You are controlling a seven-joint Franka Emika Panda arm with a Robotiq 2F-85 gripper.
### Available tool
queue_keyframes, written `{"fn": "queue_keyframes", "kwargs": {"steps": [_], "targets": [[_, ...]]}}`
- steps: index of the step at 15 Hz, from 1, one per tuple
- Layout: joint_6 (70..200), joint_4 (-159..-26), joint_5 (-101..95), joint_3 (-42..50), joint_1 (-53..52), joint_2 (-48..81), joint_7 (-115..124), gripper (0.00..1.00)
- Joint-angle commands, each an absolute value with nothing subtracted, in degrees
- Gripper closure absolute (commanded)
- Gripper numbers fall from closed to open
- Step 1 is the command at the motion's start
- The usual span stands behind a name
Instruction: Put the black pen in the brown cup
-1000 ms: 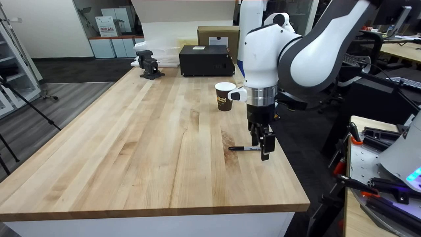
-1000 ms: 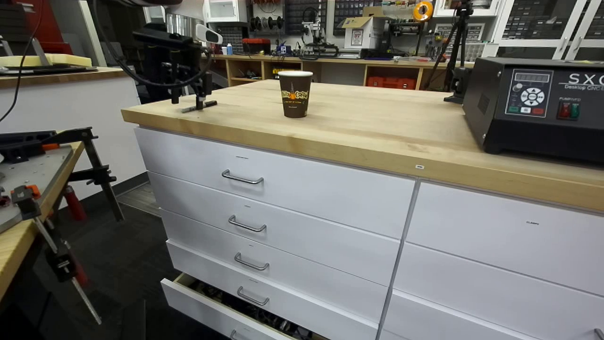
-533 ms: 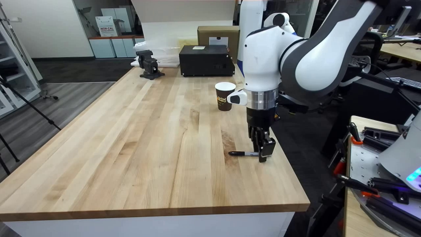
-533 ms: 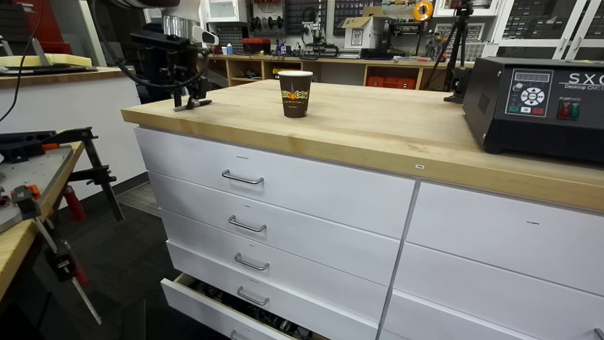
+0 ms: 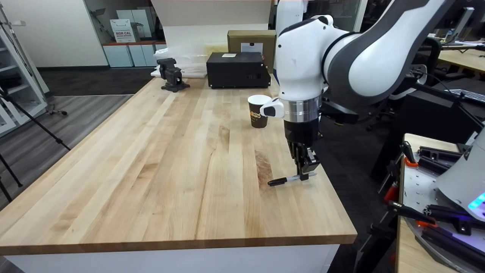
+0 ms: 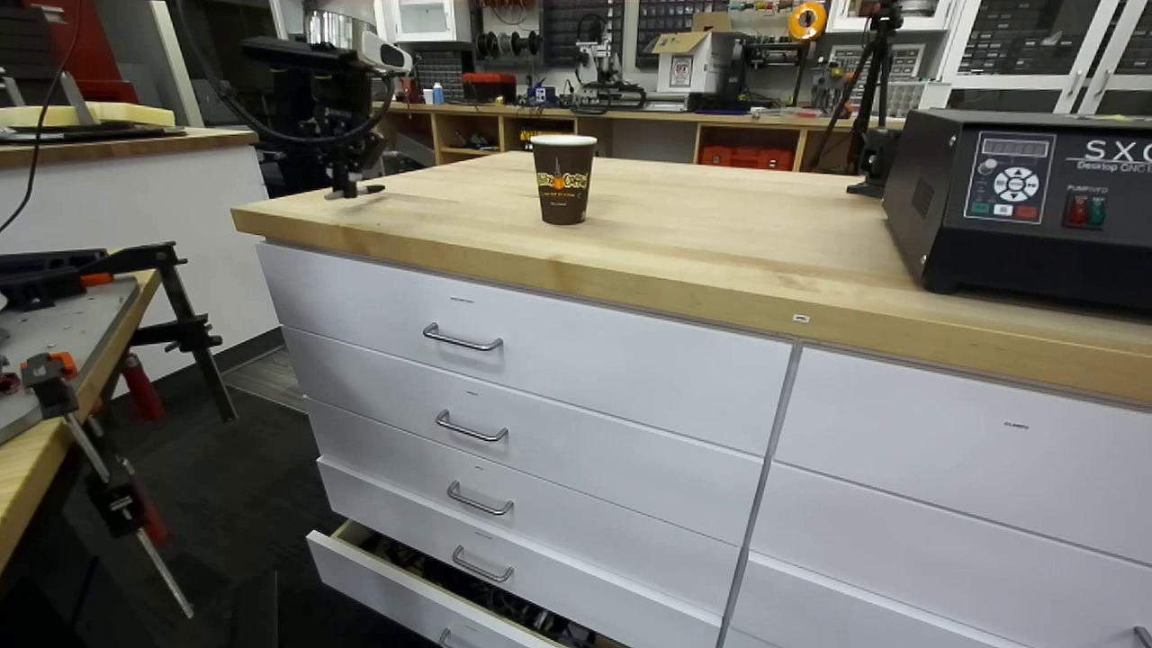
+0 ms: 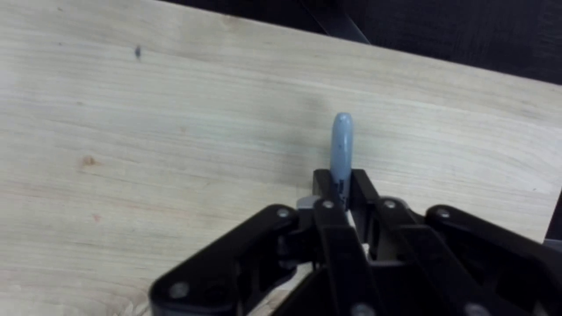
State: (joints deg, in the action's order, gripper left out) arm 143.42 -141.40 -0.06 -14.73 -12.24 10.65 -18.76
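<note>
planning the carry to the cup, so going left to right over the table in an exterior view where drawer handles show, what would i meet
black pen (jaws shut on it) → brown cup → black vise → black box

Counter (image 5: 151,182), one: pale wood top in lengthwise strips, brownish patch (image 5: 263,163) toward the right; white drawers (image 6: 576,351) beneath, a low one pulled out.
Set on it, sides as in an exterior view:
Vise (image 5: 172,76), one, black, far left.
Box (image 5: 239,71), one, black, far end, right of the vise and apart from it; control panel (image 6: 1008,175) on one face.
Cup (image 5: 255,114), one, brown, white-rimmed, upright, by the right edge, nearer than the box.
</note>
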Motion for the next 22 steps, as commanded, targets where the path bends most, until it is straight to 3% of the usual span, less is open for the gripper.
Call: {"fn": "queue_keyframes", "kwargs": {"steps": [1,5,22], "targets": [[133.45,-138.55,-2.88,-13.70,-11.78,6.31,-17.00,0.97],[123.64,-133.38,-5.45,-11.77,-10.81,4.15,-17.38,0.97],[109.37,-114.16,-15.23,-3.09,-5.13,8.12,-0.35,0.97]]}}
